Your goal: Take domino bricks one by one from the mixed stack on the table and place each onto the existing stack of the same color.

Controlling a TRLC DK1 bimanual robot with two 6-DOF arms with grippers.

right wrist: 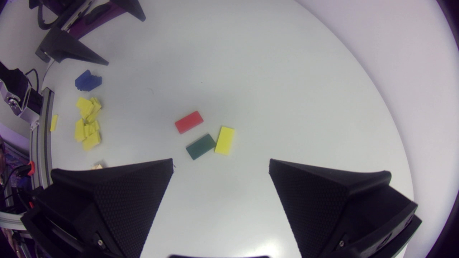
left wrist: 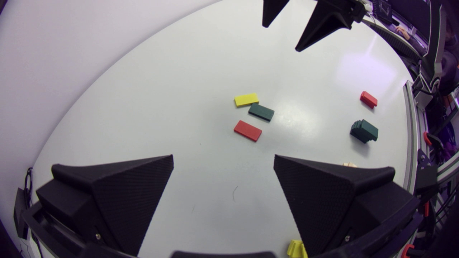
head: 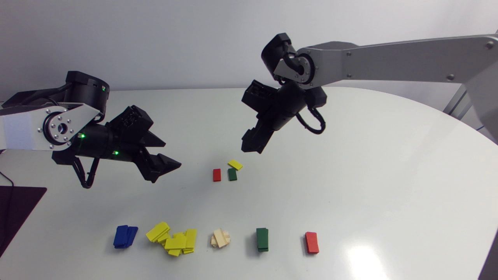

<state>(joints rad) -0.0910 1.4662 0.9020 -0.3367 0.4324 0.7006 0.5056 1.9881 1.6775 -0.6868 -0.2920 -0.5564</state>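
Observation:
Three loose bricks lie mid-table: a red brick (head: 216, 175), a green brick (head: 232, 174) and a yellow brick (head: 235, 165) just beyond the green one. Along the front edge stand a blue stack (head: 125, 236), a scattered yellow pile (head: 174, 238), a cream stack (head: 220, 238), a green stack (head: 262, 239) and a red stack (head: 311, 242). My right gripper (head: 252, 144) hangs open well above and to the right of the loose bricks, which show ahead of its fingers: red brick (right wrist: 189, 122), green brick (right wrist: 200, 146), yellow brick (right wrist: 225, 140). My left gripper (head: 165, 165) is open and empty, left of the bricks.
The table edge (head: 459, 120) curves round on the right. A dark mat (head: 17, 210) lies at the left edge. In the left wrist view the red brick (left wrist: 247, 130), green brick (left wrist: 261, 111) and yellow brick (left wrist: 246, 99) lie ahead of my fingers.

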